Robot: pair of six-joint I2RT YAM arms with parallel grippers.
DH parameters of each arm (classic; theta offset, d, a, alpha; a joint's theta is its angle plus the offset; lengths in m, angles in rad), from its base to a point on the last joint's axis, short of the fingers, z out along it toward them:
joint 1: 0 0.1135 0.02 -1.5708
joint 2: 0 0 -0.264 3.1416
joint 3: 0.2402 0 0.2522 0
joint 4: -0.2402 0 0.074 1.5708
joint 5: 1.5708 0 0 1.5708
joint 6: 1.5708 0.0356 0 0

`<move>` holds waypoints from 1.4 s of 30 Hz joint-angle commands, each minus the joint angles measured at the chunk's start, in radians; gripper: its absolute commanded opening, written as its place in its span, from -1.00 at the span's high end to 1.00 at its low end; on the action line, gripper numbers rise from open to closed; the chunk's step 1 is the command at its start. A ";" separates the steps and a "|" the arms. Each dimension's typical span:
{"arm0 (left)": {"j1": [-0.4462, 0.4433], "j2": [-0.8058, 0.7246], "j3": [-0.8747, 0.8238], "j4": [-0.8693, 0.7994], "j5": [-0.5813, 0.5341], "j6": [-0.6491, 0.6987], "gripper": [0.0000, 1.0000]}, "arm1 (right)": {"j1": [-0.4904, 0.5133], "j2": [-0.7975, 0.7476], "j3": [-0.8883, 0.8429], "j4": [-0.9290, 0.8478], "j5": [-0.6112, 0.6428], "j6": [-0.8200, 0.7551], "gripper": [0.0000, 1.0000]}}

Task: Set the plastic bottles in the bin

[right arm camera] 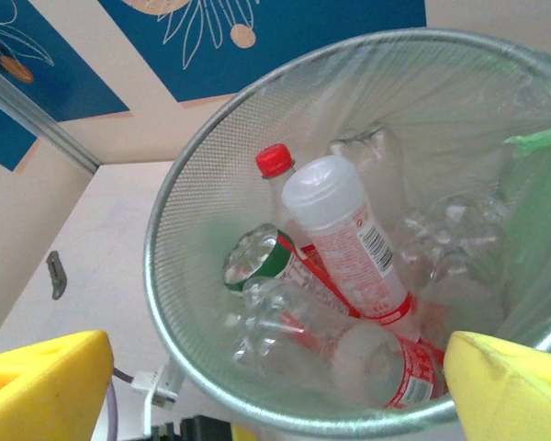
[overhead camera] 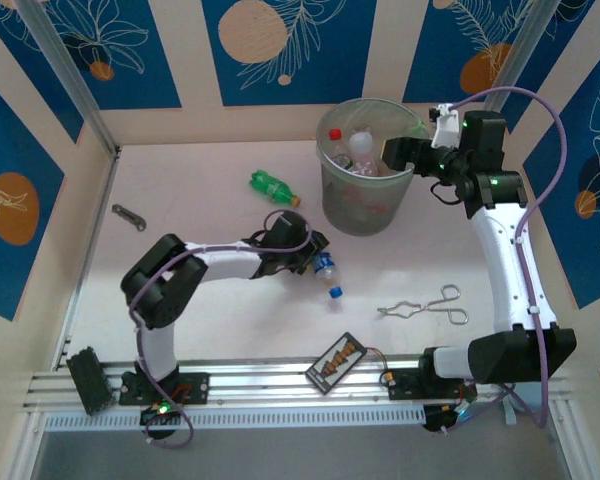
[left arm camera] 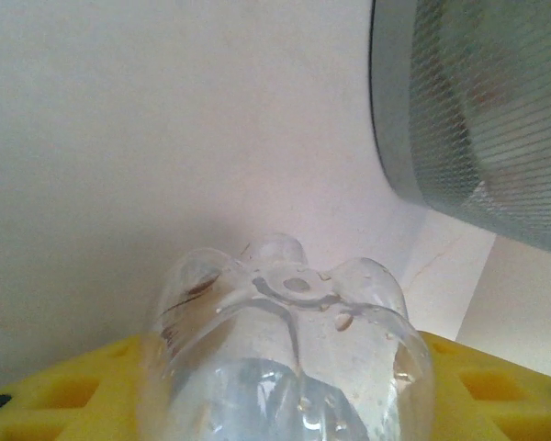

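Top view, mid-table. The left gripper (overhead camera: pixel 315 262) is down low, jaws closing on the sides of a small clear plastic bottle with a blue label (overhead camera: pixel 326 267). In the left wrist view its lobed base sits between the yellow pads (left arm camera: pixel 496 390). The long axis runs roughly 12 to 6 o'clock, blue cap at the 6 end. Cannot tell whether it rests on the table or is just off it.

Bearing that matters: the round silver wire-mesh bin (overhead camera: pixel 365 205) lies at 1 o'clock from the left gripper, near but apart. Judged a short carry, up and over the rim.

The right gripper (right arm camera: pixel 275 400) hangs over the bin's mouth, fingers (right arm camera: pixel 46 386) wide apart, nothing between them.

Bin contents:
- a white-capped red-labelled bottle (right arm camera: pixel 344 230)
- a red-capped bottle (right arm camera: pixel 275 161)
- a green-labelled bottle (right arm camera: pixel 257 262)
- more clear ones beneath, count uncertain

Outside the bin: a green plastic bottle (overhead camera: pixel 273 186) lies on the table at 11 o'clock from the left gripper. The left arm looks nearer to it.
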 commanded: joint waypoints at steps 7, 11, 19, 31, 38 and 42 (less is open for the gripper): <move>0.146 -0.238 -0.086 0.035 -0.023 0.159 -0.08 | 0.088 -0.023 0.041 -0.071 -0.143 0.025 -0.63; 0.199 -0.305 0.008 -0.076 0.002 0.260 -0.06 | 0.202 0.010 0.080 -0.135 -0.141 -0.019 -0.62; 0.219 -0.370 0.165 -0.105 0.076 0.340 -0.06 | 0.350 0.140 0.164 -0.226 -0.177 -0.051 -0.64; 0.232 -0.359 0.168 0.086 0.135 0.171 -0.05 | 0.431 0.259 0.178 -0.144 -0.220 -0.049 -0.72; 0.229 -0.338 0.167 0.128 0.147 0.118 -0.06 | 0.426 0.307 0.178 -0.088 -0.236 -0.023 -0.65; 0.229 -0.345 0.144 0.148 0.135 0.093 -0.06 | 0.414 0.325 0.179 -0.054 -0.248 -0.002 -0.42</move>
